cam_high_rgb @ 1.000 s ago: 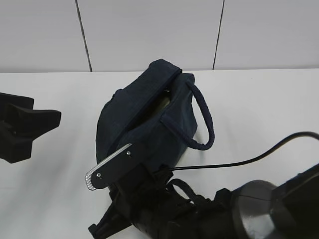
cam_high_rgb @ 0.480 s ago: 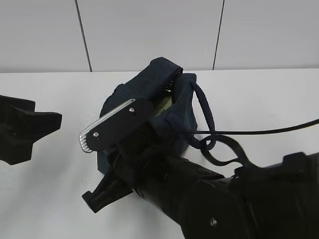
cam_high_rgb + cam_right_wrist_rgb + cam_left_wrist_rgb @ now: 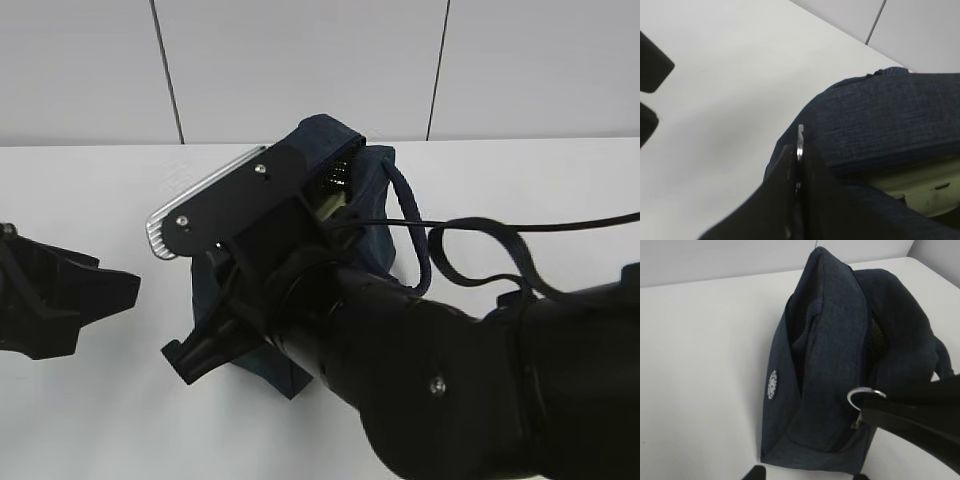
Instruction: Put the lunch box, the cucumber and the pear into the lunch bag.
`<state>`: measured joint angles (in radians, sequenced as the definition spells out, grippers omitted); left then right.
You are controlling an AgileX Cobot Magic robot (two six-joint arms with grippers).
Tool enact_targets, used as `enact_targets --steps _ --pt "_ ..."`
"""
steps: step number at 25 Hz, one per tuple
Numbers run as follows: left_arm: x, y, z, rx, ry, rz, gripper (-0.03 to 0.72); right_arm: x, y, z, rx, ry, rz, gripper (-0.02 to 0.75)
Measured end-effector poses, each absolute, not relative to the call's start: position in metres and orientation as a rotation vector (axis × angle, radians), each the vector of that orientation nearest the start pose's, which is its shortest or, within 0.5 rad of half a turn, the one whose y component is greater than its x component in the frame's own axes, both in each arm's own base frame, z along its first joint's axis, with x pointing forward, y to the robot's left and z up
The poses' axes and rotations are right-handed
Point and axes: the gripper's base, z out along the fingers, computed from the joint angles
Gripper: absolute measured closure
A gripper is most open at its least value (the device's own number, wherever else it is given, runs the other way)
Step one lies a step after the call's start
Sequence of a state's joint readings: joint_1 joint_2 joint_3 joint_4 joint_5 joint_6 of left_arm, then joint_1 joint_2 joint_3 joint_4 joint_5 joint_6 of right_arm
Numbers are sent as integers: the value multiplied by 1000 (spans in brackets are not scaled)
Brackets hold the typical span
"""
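The dark navy lunch bag (image 3: pixel 830 365) stands on the white table, and its top is partly open at the far end (image 3: pixel 345 170). The pale sage-green lid of the lunch box (image 3: pixel 920 192) shows inside the opening. The cucumber and the pear are hidden. My right gripper (image 3: pixel 799 155) is shut on the zipper's metal ring pull (image 3: pixel 864 395) above the bag's near end. In the exterior view my right arm (image 3: pixel 400 340) covers most of the bag. My left gripper (image 3: pixel 110 300) is open and empty, left of the bag and apart from it, and its fingertips (image 3: pixel 756 473) show at the bottom edge.
One loop handle (image 3: pixel 412 235) hangs on the bag's right side. A black cable (image 3: pixel 520 225) runs from my right arm across the right of the table. A white tiled wall (image 3: pixel 300 60) stands behind the table's far edge.
My right arm has moved up and away over the bag with the ring pull held, and now covers most of it. My left gripper has shifted a little lower and to the right.
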<state>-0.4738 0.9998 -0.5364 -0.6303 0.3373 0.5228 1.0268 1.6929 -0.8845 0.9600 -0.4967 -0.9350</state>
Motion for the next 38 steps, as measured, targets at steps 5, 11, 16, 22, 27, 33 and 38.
enact_targets --steps 5,11,16,22,27,33,38 --pt "162 -110 258 607 2212 -603 392 213 282 219 -761 1811 233 738" --pt "179 -102 250 613 2236 -794 414 213 282 219 -763 1813 229 738" --pt "207 -72 235 583 2191 -841 414 213 282 219 -775 1813 227 738" --pt "222 -83 210 961 2025 -789 410 212 282 219 -786 1815 234 738" --pt "231 -90 199 1036 1943 -759 351 212 283 219 -792 1819 238 738" --pt "241 -90 188 931 1988 -785 334 212 283 219 -793 1821 239 738" --pt "251 -96 183 947 1989 -835 330 212 283 219 -794 1821 240 738"
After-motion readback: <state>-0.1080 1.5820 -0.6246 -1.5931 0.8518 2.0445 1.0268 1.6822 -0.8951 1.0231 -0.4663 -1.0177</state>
